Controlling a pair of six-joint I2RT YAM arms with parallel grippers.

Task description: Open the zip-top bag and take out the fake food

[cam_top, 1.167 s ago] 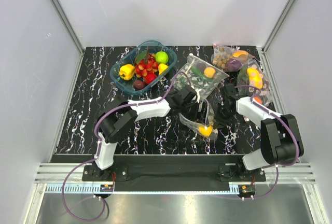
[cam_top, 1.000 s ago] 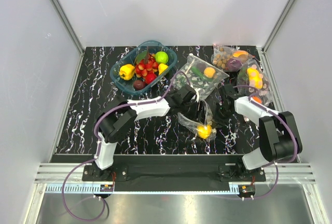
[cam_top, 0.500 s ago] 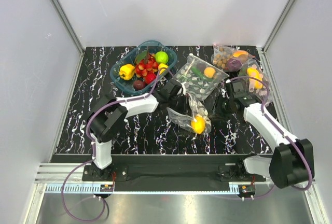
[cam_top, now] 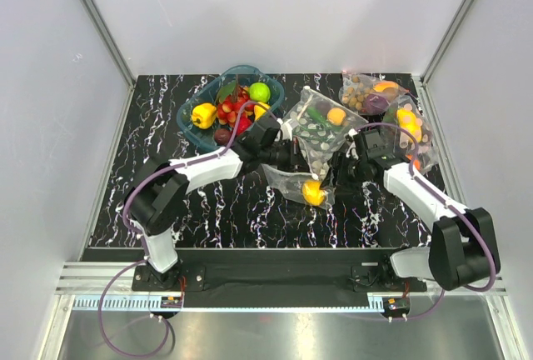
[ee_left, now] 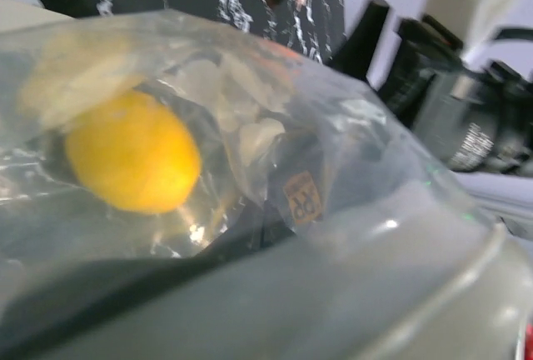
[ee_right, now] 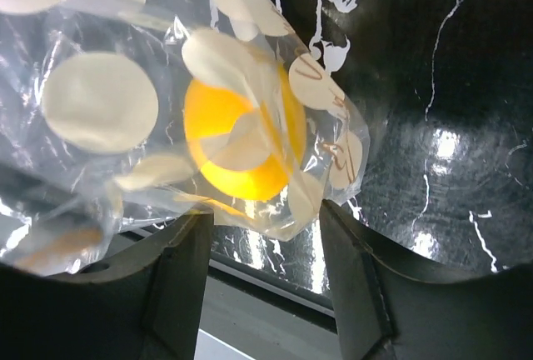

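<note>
Both arms reach out from their bases and bend inward toward the bag (cam_top: 296,182). The left tool (cam_top: 290,158) presses at its far-left edge, grip hidden. The right tool (cam_top: 340,175) faces its right side, fingers (ee_right: 177,285) spread wide.

On the bench (cam_top: 216,214), the left tool (cam_top: 293,157) grips a dotted bag (cam_top: 291,180) holding a yellow fruit (cam_top: 312,193); the right tool (cam_top: 341,173) is just beside the bag.

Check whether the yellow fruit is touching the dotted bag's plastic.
Touching. The right wrist view shows the zip-top bag film creased tight across the yellow fruit, white dots lying flat on it.
</note>
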